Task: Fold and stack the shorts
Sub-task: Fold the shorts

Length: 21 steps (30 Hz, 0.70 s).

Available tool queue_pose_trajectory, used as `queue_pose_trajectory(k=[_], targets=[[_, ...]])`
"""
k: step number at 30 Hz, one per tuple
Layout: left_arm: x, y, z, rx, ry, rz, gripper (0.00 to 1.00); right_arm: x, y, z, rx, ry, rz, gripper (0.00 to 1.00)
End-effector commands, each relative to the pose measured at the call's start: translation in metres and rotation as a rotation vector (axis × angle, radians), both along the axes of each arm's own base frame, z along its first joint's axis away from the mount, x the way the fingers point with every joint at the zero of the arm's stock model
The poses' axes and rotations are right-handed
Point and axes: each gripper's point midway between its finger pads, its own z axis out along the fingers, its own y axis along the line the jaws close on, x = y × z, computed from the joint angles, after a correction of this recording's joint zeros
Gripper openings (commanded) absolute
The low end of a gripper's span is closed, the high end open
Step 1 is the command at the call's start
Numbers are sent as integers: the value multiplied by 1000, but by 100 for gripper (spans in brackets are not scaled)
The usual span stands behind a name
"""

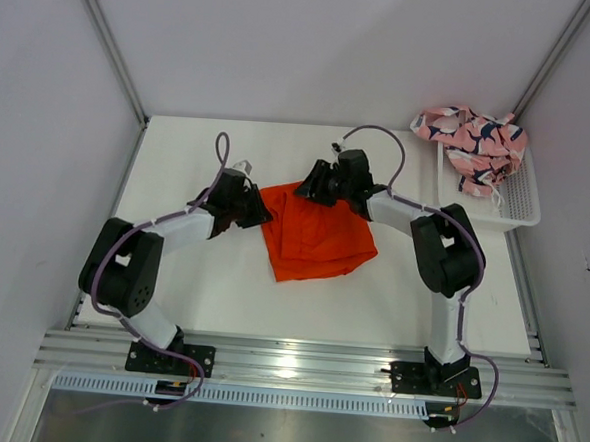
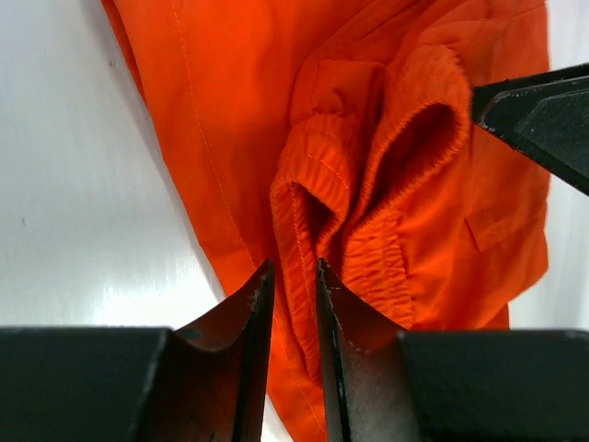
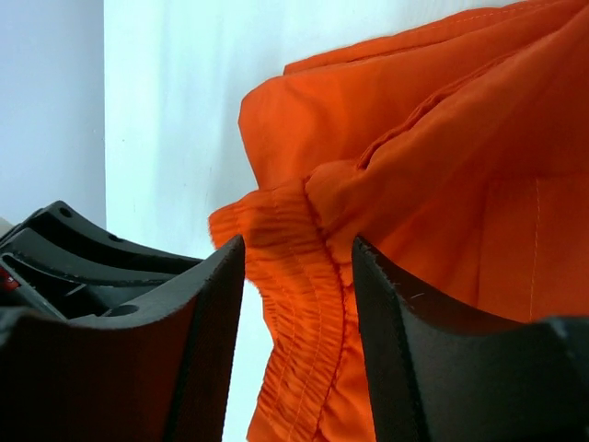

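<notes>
Soft bright orange shorts [image 1: 319, 238]: they lie in the middle of the flat white table [image 1: 201, 285], between the two arms. They are partly doubled over and bumpy, so this is not a neat fold yet.
Stretchy waistband [image 2: 368, 239]: it is bunched up in a loop at the far edge of the orange shorts, where both grippers meet it.
What could go wrong, one: the left gripper [image 2: 294, 276] could grab only a thin bit of cloth. A quick pull could make it slip out, and the fold would flop open.
What could go wrong, two: if the two grippers pull different ways, the waistband could twist. Then the orange shorts would end up crooked.
What could go wrong, three: a lumpy fold makes a wobbly base for stacking the other pair.
Left arm pose: it reaches forward and bends in to the right, with its wrist low at the far left corner of the orange shorts.
Left gripper: its fingers are close together but not shut, just over the orange cloth.
Right arm pose: it reaches forward and bends in to the left, low over the far edge.
Right gripper [image 3: 299, 249]: its fingers stand apart with the waistband between them. I cannot tell if it is squeezing.
Soft pink shorts with dark blue and white fish shapes [image 1: 470, 140]: they are heaped on the far end of the white plastic mesh basket [image 1: 517, 200], well apart from the orange shorts.
</notes>
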Motion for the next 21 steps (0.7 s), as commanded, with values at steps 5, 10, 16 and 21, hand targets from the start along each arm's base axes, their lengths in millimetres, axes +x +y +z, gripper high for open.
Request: queue_pose_trajectory(k=[5, 10, 16, 21], targets=[[34, 12, -19, 93, 0, 32, 25, 6, 38, 2, 6, -53, 72, 54], [37, 18, -37, 85, 37, 34, 25, -2, 52, -3, -12, -61, 117, 48], [41, 19, -43, 87, 67, 29, 25, -13, 61, -8, -23, -60, 167, 38], [44, 20, -44, 79, 74, 36, 24, -19, 65, -34, -56, -11, 189, 36]])
